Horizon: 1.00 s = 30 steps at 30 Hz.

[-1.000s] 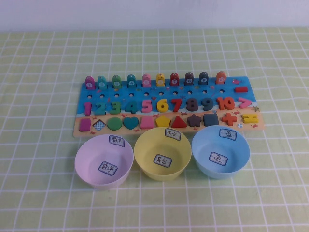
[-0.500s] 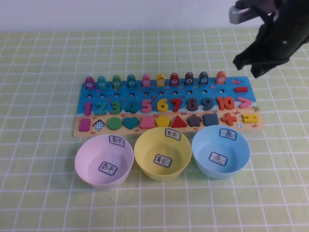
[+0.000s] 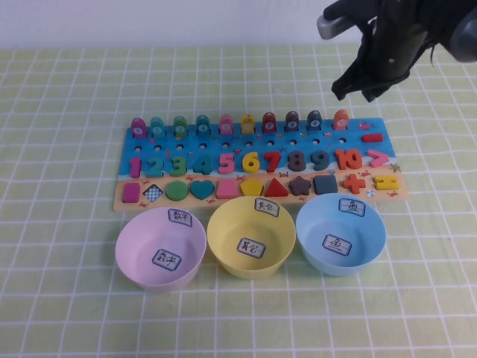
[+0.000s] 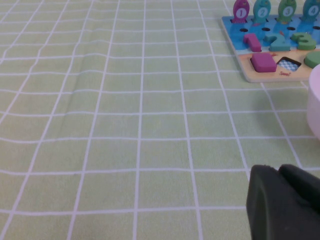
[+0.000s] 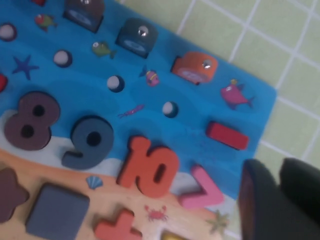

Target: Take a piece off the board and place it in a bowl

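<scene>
Orange fish piece (image 3: pixel 340 118) standing at the board's (image 3: pixel 261 142) far right corner, right gripper (image 3: pixel 359 83) hovering above and just beyond it, fingers apart and empty, light blue bowl (image 3: pixel 340 234) touching the board's near edge, left gripper (image 4: pixel 282 202) well left of the board, finger state unclear.

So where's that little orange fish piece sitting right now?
In the high view, the orange fish piece stands at the right end of the board's far row, beside a dark fish, below the right gripper.
</scene>
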### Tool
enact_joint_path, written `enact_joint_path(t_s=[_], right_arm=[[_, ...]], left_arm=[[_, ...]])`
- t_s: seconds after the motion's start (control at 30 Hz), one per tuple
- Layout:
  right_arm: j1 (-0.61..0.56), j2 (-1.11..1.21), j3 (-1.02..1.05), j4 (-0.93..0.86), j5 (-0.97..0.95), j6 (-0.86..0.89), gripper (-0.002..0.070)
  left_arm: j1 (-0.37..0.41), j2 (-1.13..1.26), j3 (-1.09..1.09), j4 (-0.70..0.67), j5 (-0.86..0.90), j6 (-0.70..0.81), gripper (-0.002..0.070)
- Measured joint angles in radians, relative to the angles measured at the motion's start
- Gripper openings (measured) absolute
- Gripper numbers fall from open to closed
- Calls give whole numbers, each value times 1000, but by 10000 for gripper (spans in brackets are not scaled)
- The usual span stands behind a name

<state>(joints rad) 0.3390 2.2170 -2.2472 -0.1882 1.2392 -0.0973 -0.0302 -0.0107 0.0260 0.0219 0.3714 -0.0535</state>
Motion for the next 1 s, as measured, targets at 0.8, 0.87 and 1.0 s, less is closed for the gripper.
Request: enact_joint_path(t_s=[0.8, 0.87, 1.0], right_arm=[[-24, 153, -29, 77, -183, 257, 399], [-29, 155, -29, 79, -197, 257, 399], [-41, 163, -29, 85, -232, 265, 399]], left_arm=[[0, 0, 0, 0, 0, 0, -5], [0, 0, 0, 0, 0, 0, -5], [0, 0, 0, 0, 0, 0, -5]])
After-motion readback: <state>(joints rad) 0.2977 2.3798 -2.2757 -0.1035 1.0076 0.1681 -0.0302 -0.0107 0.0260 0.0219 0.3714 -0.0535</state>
